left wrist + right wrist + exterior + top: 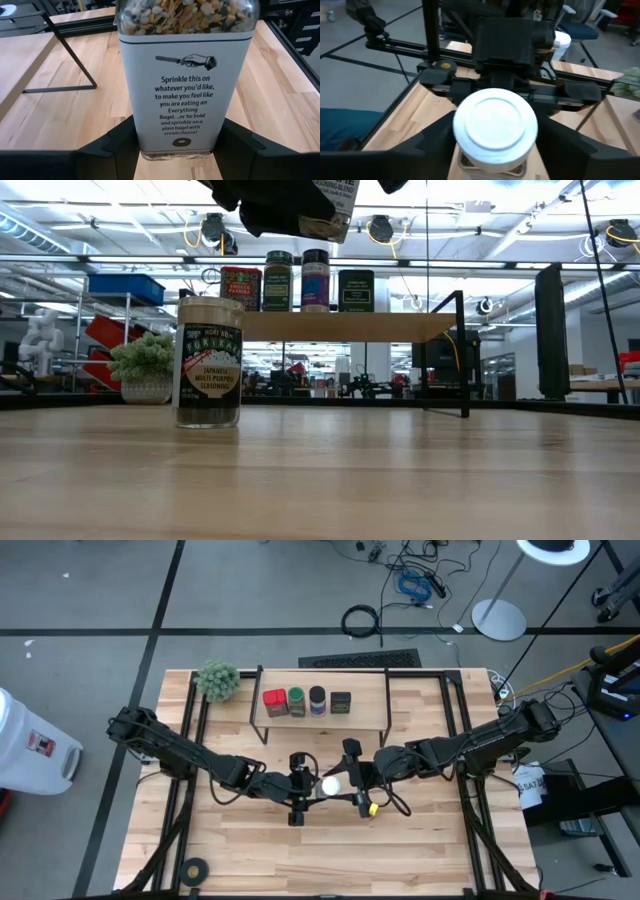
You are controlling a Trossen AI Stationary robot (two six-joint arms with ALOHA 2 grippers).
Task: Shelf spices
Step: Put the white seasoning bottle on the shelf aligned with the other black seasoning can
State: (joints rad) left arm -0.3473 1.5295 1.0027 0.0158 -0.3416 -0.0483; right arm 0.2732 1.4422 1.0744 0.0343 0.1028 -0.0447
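My left gripper (pixel 303 785) is shut on a clear square jar of seed mix (pixel 185 75) above the table's middle. The jar's white lid (pixel 495 122) faces my right gripper (pixel 345 783), whose fingers are on either side of the lid. A tan-lidded seasoning jar (pixel 208 362) stands on its base on the table; the high view does not show it. On the shelf (pixel 320 718) stand a red tin (pixel 274 700), a green-lidded jar (pixel 297 700), a dark-lidded jar (pixel 317 699) and a dark square tin (pixel 340 702). My left gripper pinches the jar between its two fingers (pixel 107 145) at the lower part of its body, just above the base (pixel 177 150). It comes from the table's left, slanting a little down. The jar is lifted clear, its lid toward the right. My right gripper: I cannot tell whether its fingers (pixel 427 145) touch the lid.
A fuzzy green plant ball (pixel 218 680) sits at the far left, beside the shelf. A black tape roll (pixel 195 868) lies near the front left corner. Black frame rails (pixel 186 740) run along both sides of the table. A keyboard (pixel 360 660) lies beyond the far edge.
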